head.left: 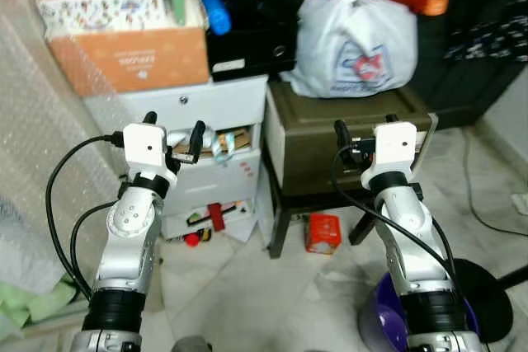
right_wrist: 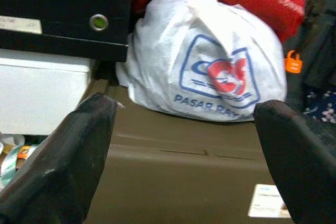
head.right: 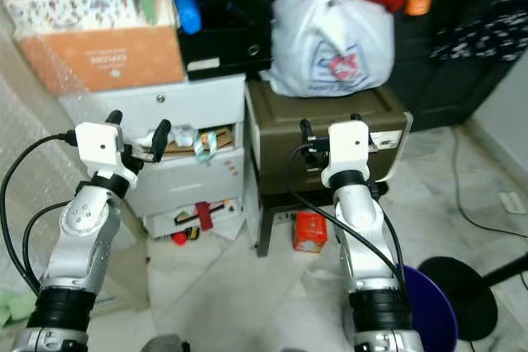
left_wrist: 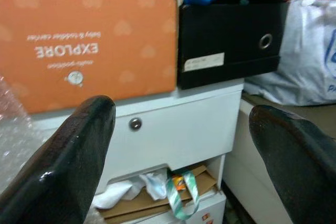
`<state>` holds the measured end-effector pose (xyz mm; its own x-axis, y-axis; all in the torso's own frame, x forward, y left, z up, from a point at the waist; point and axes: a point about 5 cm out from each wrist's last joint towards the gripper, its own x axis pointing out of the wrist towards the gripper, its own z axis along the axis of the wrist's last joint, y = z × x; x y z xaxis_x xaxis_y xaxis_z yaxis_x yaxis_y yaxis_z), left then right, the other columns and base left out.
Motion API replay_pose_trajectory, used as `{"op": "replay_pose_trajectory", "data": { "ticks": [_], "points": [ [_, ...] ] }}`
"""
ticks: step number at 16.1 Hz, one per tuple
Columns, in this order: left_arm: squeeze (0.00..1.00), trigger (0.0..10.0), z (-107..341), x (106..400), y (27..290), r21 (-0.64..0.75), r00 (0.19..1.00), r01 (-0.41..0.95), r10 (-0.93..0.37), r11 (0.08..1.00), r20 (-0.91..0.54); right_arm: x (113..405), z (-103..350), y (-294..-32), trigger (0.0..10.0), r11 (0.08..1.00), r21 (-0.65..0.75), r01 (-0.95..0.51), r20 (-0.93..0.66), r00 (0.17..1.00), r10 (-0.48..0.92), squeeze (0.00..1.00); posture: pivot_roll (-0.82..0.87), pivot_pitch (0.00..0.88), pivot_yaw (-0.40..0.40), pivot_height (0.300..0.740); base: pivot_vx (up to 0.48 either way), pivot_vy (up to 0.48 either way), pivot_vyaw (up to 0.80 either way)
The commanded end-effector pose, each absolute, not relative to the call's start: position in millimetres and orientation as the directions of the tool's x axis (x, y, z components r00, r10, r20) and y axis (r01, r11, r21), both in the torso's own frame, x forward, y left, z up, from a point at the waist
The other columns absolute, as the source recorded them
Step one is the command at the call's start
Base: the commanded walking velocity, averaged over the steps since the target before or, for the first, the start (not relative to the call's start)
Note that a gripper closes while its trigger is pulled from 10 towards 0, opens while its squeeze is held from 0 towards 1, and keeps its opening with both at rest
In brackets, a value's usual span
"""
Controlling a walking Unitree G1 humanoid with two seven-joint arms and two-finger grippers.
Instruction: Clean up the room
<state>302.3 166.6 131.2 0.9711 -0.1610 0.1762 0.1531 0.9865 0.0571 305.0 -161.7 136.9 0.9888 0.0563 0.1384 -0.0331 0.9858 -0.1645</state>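
**Both grippers raised and empty before a cluttered corner**

Nearest, a purple bin [head.left: 375, 319] sits on the floor by the right arm. Both arms are up: the left gripper [head.left: 173, 131] has its fingers spread wide with nothing between them, and the right gripper [head.left: 363, 131] is spread and empty too. Just beyond, on the tiles under the brown cabinet [head.left: 346, 133], lies a small red carton [head.left: 322, 232] — light and stiff by the look of it, best pinched across its flat sides. Red bits [head.left: 213, 220] spill from the bottom of the white drawer unit [head.left: 216, 133]. Farther back, a white plastic bag [head.left: 356, 45] slumps on the cabinet: soft, slippery, best gathered at its bunched top.
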Motion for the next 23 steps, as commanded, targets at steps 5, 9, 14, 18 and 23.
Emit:
{"op": "replay_pose_trajectory", "data": {
  "ticks": [5,9,14,18,23],
  "points": [
    [0.0,10.0,133.1,301.5,165.4,0.061,0.969,0.162,-0.17,0.985,0.179,305.9,138.3,-161.2,10.0,0.985,-0.171,-0.034,0.148,0.987,0.06,0.0,-0.04,0.0,-0.027,0.74,0.0,0.0,0.0],
    [0.0,10.0,131.9,301.1,165.1,0.061,0.97,0.163,-0.171,0.985,0.171,305.9,138.3,-159.9,10.0,0.979,-0.199,-0.04,0.148,0.986,0.071,0.0,-0.04,0.0,-0.03,0.74,0.0,0.0,0.33],
    [0.0,10.0,128.6,302.6,166.3,0.067,0.979,0.133,-0.142,0.989,0.144,305.7,137.4,-159.4,10.0,0.979,-0.2,-0.043,0.147,0.986,0.073,0.0,-0.04,0.0,-0.03,0.74,0.0,0.0,0.6],
    [0.0,10.0,129.3,302.1,165.2,0.06,0.977,0.145,-0.153,0.988,0.148,305.9,136.1,-160.6,10.0,0.984,-0.174,-0.036,0.139,0.988,0.061,0.0,-0.04,0.0,-0.03,0.74,0.0,0.0,0.0],
    [0.0,10.0,129.9,302.5,164.8,0.047,0.976,0.155,-0.161,0.987,0.146,307.3,135.5,-160.9,10.0,0.985,-0.167,-0.035,0.128,0.99,0.057,0.0,-0.04,0.0,-0.03,0.74,0.0,0.0,-0.64]
  ]
}}
